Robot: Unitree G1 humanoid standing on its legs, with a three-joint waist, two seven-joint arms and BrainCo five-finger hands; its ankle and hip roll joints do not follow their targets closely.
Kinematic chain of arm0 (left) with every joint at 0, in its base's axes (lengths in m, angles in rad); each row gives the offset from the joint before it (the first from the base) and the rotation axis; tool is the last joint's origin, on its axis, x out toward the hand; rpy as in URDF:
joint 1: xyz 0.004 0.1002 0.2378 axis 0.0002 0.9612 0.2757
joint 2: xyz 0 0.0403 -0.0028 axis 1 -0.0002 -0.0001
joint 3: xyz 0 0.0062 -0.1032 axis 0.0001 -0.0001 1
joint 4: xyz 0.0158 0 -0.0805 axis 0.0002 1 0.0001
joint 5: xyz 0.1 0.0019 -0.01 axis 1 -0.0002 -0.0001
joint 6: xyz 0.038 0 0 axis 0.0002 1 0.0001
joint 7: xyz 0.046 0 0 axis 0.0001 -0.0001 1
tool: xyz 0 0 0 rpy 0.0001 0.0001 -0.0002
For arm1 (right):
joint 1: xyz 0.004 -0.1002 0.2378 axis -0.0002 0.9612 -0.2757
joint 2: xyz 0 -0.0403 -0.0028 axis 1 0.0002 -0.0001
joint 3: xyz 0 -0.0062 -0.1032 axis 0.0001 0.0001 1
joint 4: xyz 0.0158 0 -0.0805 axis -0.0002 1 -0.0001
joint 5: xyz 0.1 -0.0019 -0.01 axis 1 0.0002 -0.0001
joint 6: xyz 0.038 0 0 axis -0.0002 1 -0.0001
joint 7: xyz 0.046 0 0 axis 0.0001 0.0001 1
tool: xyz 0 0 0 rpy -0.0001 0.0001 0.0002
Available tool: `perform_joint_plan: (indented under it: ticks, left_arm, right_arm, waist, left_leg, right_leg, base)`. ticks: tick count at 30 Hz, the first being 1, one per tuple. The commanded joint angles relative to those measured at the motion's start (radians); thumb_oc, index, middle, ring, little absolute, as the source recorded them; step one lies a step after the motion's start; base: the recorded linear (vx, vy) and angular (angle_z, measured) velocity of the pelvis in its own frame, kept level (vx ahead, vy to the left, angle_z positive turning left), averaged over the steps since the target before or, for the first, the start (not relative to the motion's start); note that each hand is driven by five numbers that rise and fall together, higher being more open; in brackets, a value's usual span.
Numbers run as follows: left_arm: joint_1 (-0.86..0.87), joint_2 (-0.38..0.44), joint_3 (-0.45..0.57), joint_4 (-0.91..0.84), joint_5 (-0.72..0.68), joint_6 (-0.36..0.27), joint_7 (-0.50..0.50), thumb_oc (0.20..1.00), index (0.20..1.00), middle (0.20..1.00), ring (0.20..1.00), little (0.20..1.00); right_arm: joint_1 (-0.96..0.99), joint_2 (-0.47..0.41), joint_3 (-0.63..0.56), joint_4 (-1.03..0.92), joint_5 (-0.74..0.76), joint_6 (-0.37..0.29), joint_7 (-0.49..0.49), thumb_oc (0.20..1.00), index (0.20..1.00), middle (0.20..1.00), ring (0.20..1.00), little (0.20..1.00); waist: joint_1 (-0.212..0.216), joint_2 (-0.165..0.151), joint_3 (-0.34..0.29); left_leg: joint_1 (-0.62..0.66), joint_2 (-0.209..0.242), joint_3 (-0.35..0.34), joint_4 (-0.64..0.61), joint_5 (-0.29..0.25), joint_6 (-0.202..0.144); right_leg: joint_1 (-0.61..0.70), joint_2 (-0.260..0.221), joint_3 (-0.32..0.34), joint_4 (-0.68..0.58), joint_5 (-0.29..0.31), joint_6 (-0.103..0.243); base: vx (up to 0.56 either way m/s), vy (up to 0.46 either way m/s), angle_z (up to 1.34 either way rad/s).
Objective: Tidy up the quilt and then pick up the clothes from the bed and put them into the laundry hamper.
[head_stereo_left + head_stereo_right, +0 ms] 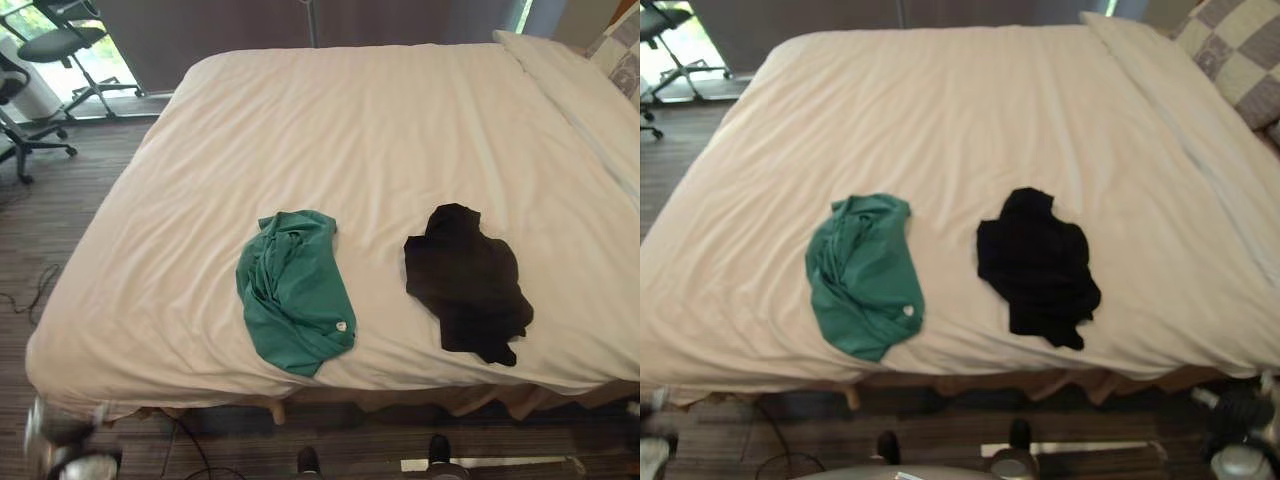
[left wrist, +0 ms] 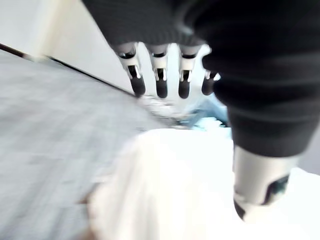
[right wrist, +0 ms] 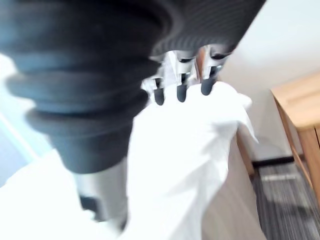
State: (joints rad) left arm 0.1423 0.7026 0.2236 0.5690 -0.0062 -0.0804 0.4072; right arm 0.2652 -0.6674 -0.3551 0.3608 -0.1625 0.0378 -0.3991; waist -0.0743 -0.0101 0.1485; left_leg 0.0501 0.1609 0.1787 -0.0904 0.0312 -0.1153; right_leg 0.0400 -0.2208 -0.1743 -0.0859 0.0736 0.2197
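Cream quilt (image 1: 400, 120) lies smooth; green shirt (image 1: 295, 290) at seven o'clock comes first, bunched whole. Left hand (image 2: 165, 75) and right hand (image 3: 182, 82) move fast, fingers spread, empty.

Two garments on the quilt (image 1: 380, 130), shirt (image 1: 295, 290) left of top (image 1: 465, 280), pillows (image 1: 1230, 60) far right

soft daylight from window (image 1: 60, 60); wrist views motion-blurred, quilt (image 2: 200, 180) overexposed.

You see a cream quilt (image 1: 380, 120) carrying a green shirt (image 1: 295, 290) and a black garment (image 1: 465, 280); the pillow (image 1: 1235, 50) is grey-and-beige checked.
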Motion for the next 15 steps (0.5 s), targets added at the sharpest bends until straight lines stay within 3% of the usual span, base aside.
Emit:
perform_joint_plan:
  ticks: [1, 2, 5, 6, 10, 15]
  left_arm:
    - [-0.135, 0.100, 0.001, -0.005, 0.132, -0.105, 0.014, 1.000, 1.000, 1.000, 1.000, 1.000]
    - [-0.202, 0.141, -0.063, -0.093, 0.158, -0.118, -0.021, 1.000, 1.000, 1.000, 1.000, 1.000]
    - [-0.303, 0.136, -0.166, -0.118, 0.182, -0.104, -0.057, 1.000, 1.000, 1.000, 1.000, 1.000]
    - [-0.396, 0.095, -0.264, -0.133, 0.174, -0.086, -0.102, 1.000, 1.000, 1.000, 1.000, 1.000]
    - [-0.591, 0.021, -0.460, -0.064, 0.231, -0.043, -0.156, 1.000, 1.000, 1.000, 1.000, 1.000]
    - [-0.776, -0.080, -0.597, 0.110, 0.314, 0.039, -0.172, 1.000, 1.000, 1.000, 1.000, 1.000]
  right_arm:
    - [-0.092, -0.066, 0.002, 0.002, -0.082, -0.108, -0.037, 1.000, 1.000, 1.000, 1.000, 1.000]
    - [-0.157, -0.129, 0.056, -0.027, -0.113, -0.131, -0.018, 1.000, 1.000, 1.000, 1.000, 1.000]
    - [-0.251, -0.164, 0.135, -0.044, -0.131, -0.136, 0.008, 1.000, 1.000, 1.000, 1.000, 1.000]
    - [-0.345, -0.167, 0.213, -0.060, -0.125, -0.136, 0.024, 1.000, 1.000, 1.000, 1.000, 1.000]
    - [-0.525, -0.151, 0.388, -0.072, -0.145, -0.127, 0.057, 1.000, 1.000, 1.000, 1.000, 1.000]
    - [-0.669, -0.117, 0.512, -0.111, -0.165, -0.124, 0.063, 1.000, 1.000, 1.000, 1.000, 1.000]
  waist:
    - [-0.015, -0.034, 0.019]
    - [-0.015, -0.037, 0.015]
    - [-0.016, -0.041, 0.019]
    - [-0.017, -0.044, 0.035]
    - [-0.019, -0.048, 0.094]
    - [-0.020, -0.054, 0.187]
  left_leg:
    - [0.070, 0.048, 0.011, 0.003, -0.044, -0.057]
    - [0.070, 0.049, 0.011, 0.003, -0.044, -0.056]
    - [0.070, 0.050, 0.015, 0.003, -0.047, -0.054]
    - [0.070, 0.049, 0.022, 0.003, -0.049, -0.051]
    - [0.052, 0.051, 0.029, 0.003, -0.039, -0.045]
    - [-0.010, 0.054, 0.038, 0.012, -0.011, -0.041]
  right_leg:
    - [-0.006, -0.051, 0.021, 0.033, 0.014, 0.042]
    - [-0.010, -0.052, 0.023, 0.039, 0.010, 0.042]
    - [-0.015, -0.053, 0.026, 0.041, 0.007, 0.042]
    - [-0.024, -0.053, 0.031, 0.043, 0.008, 0.042]
    - [-0.075, -0.046, 0.050, 0.057, 0.013, 0.042]
    - [-0.171, -0.037, 0.073, 0.095, 0.024, 0.042]
  base:
    - [-0.01, -0.013, -0.10]
    - [0.02, -0.017, -0.11]
    - [-0.01, -0.006, -0.03]
    - [-0.07, -0.009, -0.07]
    - [-0.14, -0.006, -0.10]
    - [-0.17, 0.000, -0.12]
